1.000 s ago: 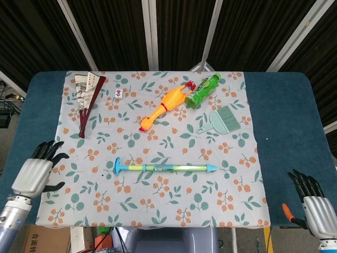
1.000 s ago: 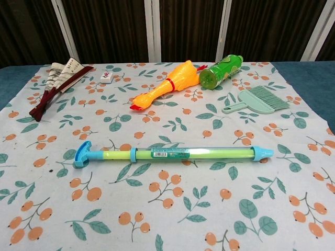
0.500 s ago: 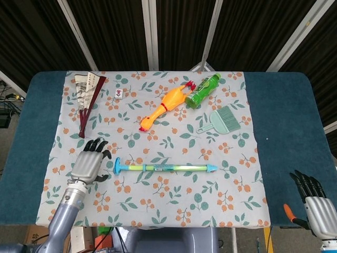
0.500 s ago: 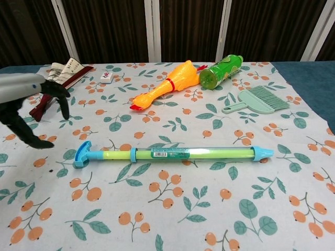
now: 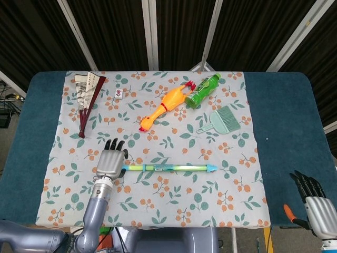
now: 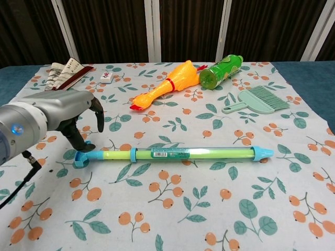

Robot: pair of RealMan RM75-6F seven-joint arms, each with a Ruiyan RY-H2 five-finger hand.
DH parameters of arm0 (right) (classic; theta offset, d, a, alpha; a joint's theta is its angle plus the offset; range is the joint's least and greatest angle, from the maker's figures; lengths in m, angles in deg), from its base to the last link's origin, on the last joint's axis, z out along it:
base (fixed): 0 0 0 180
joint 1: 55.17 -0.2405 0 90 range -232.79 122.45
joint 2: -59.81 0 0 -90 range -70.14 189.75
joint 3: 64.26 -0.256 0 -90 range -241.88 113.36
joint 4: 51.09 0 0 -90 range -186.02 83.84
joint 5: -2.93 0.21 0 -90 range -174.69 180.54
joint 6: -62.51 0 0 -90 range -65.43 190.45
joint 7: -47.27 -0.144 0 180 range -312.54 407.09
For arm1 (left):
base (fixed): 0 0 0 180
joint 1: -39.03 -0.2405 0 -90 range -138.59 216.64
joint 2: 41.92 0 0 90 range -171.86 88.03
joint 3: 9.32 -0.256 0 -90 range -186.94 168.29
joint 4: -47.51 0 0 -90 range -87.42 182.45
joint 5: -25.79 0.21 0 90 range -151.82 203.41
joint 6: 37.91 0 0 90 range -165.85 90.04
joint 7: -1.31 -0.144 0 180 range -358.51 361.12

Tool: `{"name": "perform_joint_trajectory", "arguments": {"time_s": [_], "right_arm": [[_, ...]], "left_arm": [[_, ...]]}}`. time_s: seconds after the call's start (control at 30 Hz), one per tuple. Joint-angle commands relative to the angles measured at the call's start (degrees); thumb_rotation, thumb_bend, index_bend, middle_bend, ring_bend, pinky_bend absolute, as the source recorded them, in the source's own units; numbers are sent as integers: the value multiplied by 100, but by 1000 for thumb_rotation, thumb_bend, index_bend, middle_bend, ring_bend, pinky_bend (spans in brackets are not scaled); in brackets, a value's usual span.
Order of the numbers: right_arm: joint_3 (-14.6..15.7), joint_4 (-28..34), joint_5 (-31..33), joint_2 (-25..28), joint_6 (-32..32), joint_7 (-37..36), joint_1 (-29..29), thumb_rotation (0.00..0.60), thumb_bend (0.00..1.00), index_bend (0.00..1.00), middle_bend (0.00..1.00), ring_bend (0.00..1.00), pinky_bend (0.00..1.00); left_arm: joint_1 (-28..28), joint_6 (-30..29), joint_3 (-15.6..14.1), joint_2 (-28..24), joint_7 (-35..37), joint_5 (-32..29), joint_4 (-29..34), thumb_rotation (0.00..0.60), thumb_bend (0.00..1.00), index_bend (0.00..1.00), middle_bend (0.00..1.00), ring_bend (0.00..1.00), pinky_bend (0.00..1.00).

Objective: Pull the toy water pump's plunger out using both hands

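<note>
Left hand over one pump

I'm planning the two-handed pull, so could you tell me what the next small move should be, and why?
Probably lower the left hand and close its fingers on the pump's T-handle. That hand hovers right over that end with fingers apart, holding nothing, while the right hand waits open at the table's near corner, far from the toy water pump.

Pump's T-handle behind left hand
</note>
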Motion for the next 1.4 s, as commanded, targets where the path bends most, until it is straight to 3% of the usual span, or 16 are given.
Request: {"name": "perform_joint_trajectory", "arguments": {"time_s": [0.03,0.83,1.17,1.4], "right_arm": [[0,3,4,0,-9,-3,-5,600,393,0,0,0,0],[-13,25,48,-20,-8,73,-1,600,393,0,0,0,0],[-24,34,80,-32,-3,115,7,600,393,0,0,0,0],[-45,84,184,-36,-74,136,-11,600,393,0,0,0,0]], "left_arm": [[83,-34,-49,127,-57,-88,-134,600,391,429,105,0,23],[281,117,-165,570,49,-451,-969,600,393,469,105,0,23],[267,140,-219,580,213,-350,-1046,600,490,604,122,0,23],[243,72,-238,501,241,-280,-920,600,490,625,126,0,23]]}}
